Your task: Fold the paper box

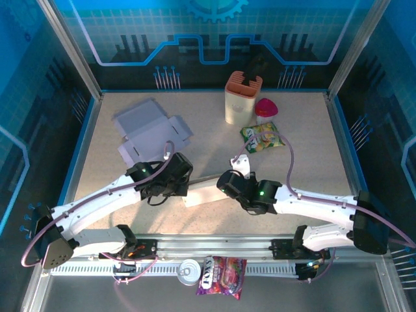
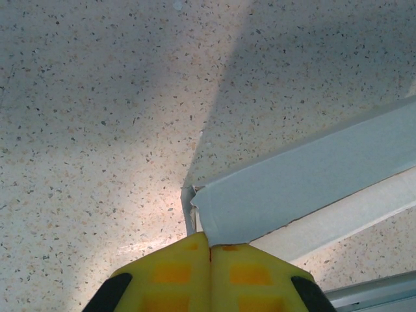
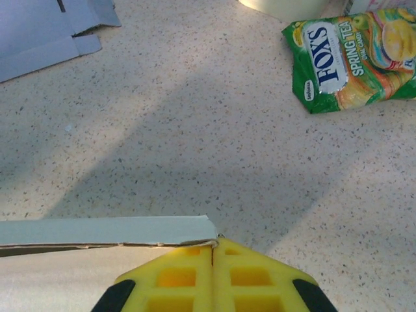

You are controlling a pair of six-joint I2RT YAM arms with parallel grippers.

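Where the table ends, the enclosure (image 1: 195,39): blue panels printed with a gear and circuit lines, held in pale metal posts.
Table (image 1: 312,162): flat beige top with fine dark speckles and a blue rim; broad soft shadows lie across it.
Near rail (image 1: 214,246): a metal rail along the front edge, carrying both arm bases.
Flat box blank (image 1: 148,127): an unfolded pale grey card sheet with cut flaps, lying at the back left, well apart from the arms.
Paper box (image 1: 207,193): long, low and pale with thin card walls. It is held up above the table at front centre between the two wrists, tilted slightly in the top view.
Cream container (image 1: 242,101): upright at the back centre, smooth-sided, with an orange notched top.
Green sweet bag (image 1: 262,136): glossy, crinkled, marked FOX'S SPRING TEA. It lies flat in front of the container, clear of the box.
Purple sweet bag (image 1: 224,268): shiny wrapper lying in front of the rail.
Red-lidded jar (image 1: 265,108): small, just beside the container on its right.
Tin can (image 1: 189,271): round metal top, touching the purple bag's left edge.
Left gripper (image 2: 209,250): yellow ribbed pads clenched together, tips touching a corner of the paper box.
Right gripper (image 3: 213,252): yellow pads likewise pressed tight, meeting the end of a box wall. The two grippers hold the box up by its thin card.
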